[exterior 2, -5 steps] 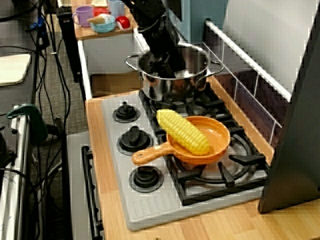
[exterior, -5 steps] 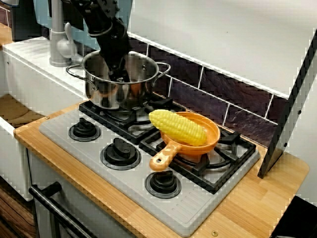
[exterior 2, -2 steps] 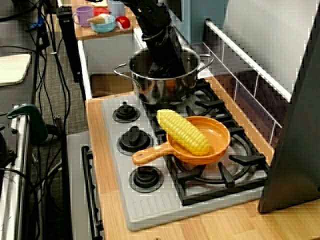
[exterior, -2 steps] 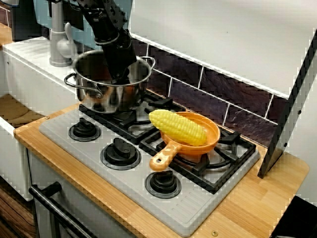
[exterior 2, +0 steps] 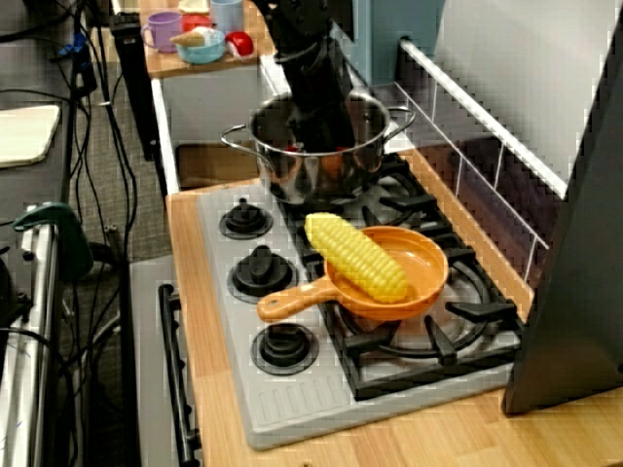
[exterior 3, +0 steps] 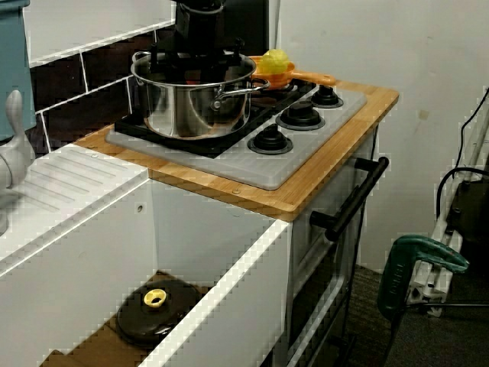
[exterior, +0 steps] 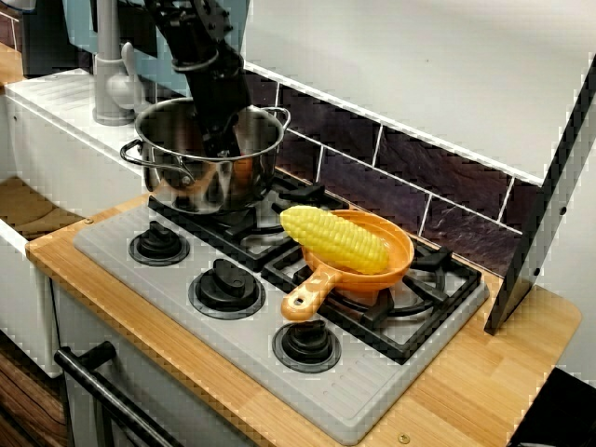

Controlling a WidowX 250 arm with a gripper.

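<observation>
We count one steel pot (exterior: 200, 182), one orange pan (exterior: 402, 251), one corn cob (exterior: 333, 237) and three black knobs (exterior: 223, 284). The pot surrounds the gripper (exterior 2: 316, 136) and its wall hides the fingers, so we cannot tell whether they are clenched or released. The pan, with the cob lying across it, sits near the gripper but apart. The arm stands steep, pointing down.

Toy kitchen: hob (exterior: 244, 337), sink (exterior 3: 76, 252), tiles (exterior: 391, 177).
</observation>
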